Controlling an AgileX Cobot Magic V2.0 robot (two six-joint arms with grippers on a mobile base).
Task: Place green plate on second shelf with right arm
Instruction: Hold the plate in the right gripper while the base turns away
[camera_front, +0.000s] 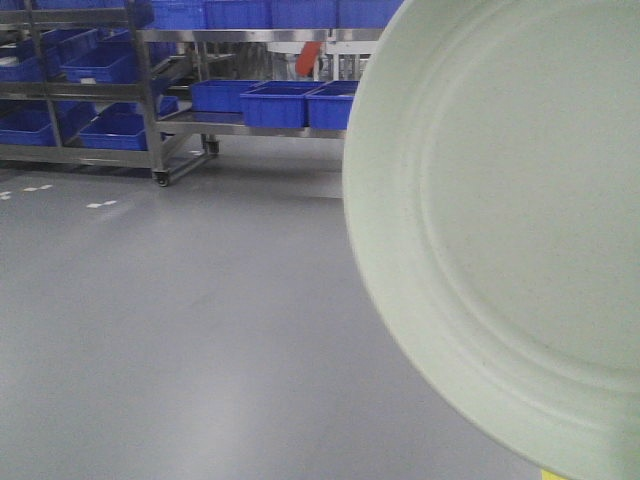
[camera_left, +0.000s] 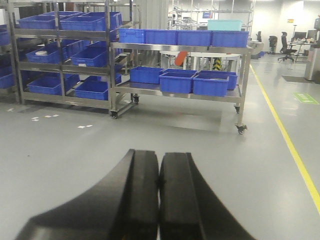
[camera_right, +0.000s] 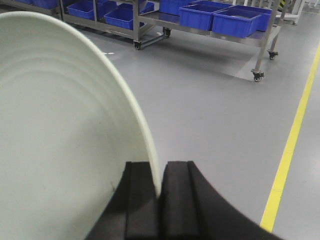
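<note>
The pale mint-green plate (camera_front: 510, 220) fills the right half of the front view, held upright close to the camera. In the right wrist view the green plate (camera_right: 60, 130) fills the left side, and my right gripper (camera_right: 159, 172) is shut on its rim, one black finger on each face. My left gripper (camera_left: 159, 165) is shut and empty, pointing over the grey floor towards the racks. The steel shelf rack (camera_left: 180, 90) with blue bins stands far ahead.
Wheeled steel racks (camera_front: 150, 110) hold several blue plastic bins (camera_left: 175, 82) on several levels. A yellow floor line (camera_left: 287, 140) runs along the right; it also shows in the right wrist view (camera_right: 290, 145). Open grey floor (camera_front: 180, 330) lies between me and the racks.
</note>
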